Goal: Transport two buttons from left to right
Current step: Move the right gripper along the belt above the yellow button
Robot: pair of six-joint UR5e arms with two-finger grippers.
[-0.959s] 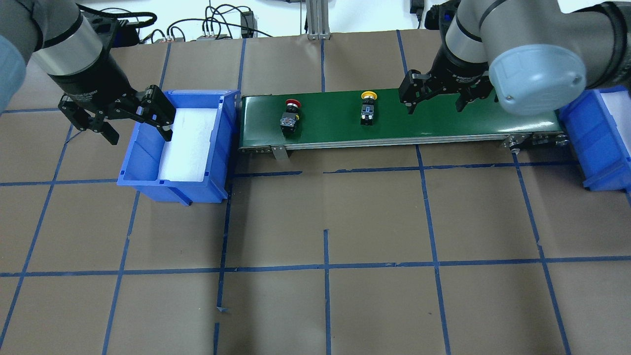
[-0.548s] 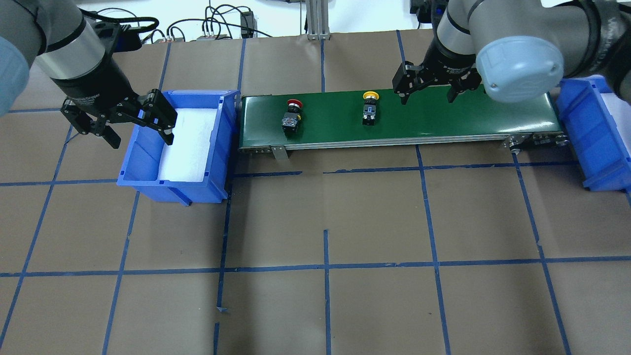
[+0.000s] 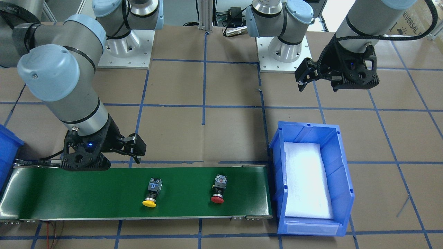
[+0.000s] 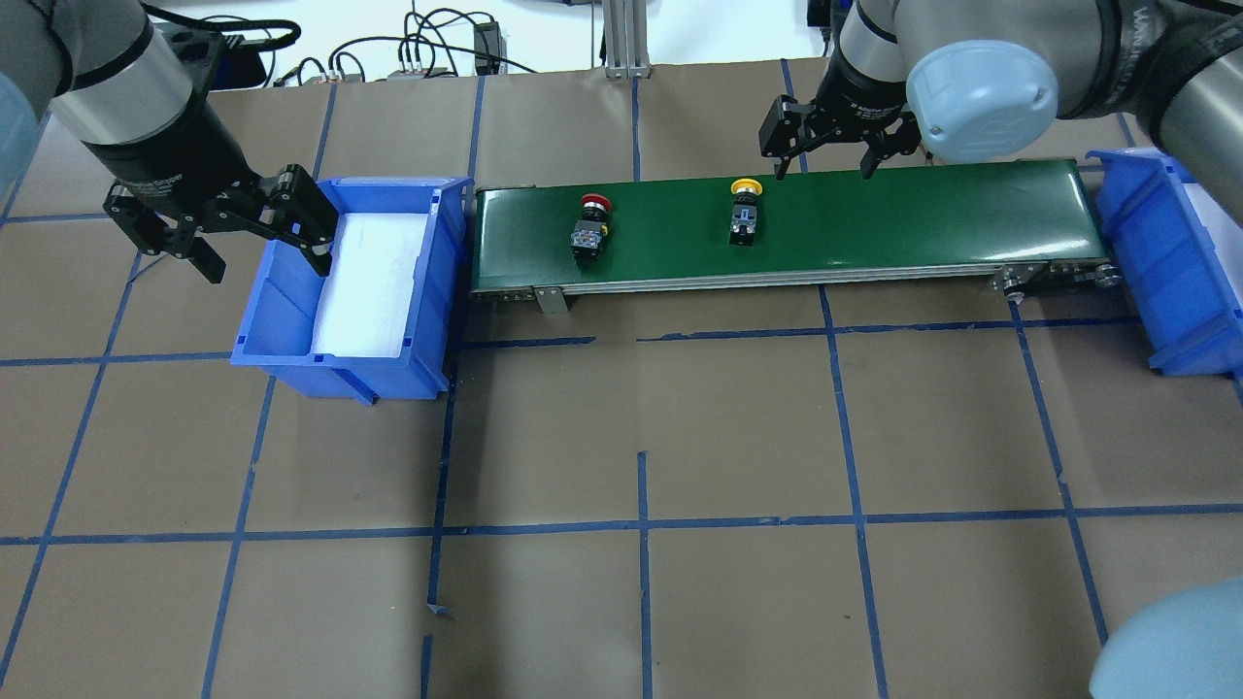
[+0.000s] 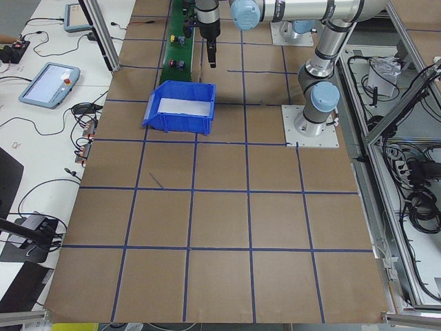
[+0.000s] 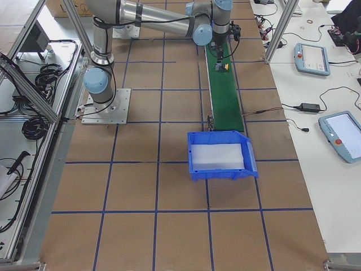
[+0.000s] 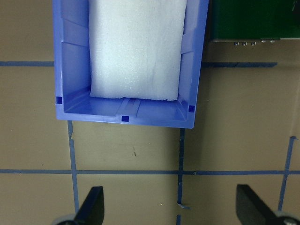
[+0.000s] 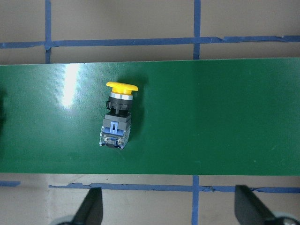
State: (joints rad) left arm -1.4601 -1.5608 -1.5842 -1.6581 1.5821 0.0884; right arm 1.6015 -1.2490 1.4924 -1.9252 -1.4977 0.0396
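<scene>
Holding fingers (image 4: 309, 218) apart, left gripper (image 4: 267, 267) and right gripper (image 4: 821, 173) hover; 2 buttons (image 4: 590, 233) (image 4: 745, 216) on belt (image 4: 923, 218).

Bright even overhead light, soft shadows, glare patch on green belt (image 8: 187, 117), pics sharp, no blur.

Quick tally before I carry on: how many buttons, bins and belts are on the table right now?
Buttons: 2, the red button and the yellow button, both lying on the belt
Blue bins: 2, the left bin and the right bin
Green conveyor belt: 1
Total: 5
</scene>
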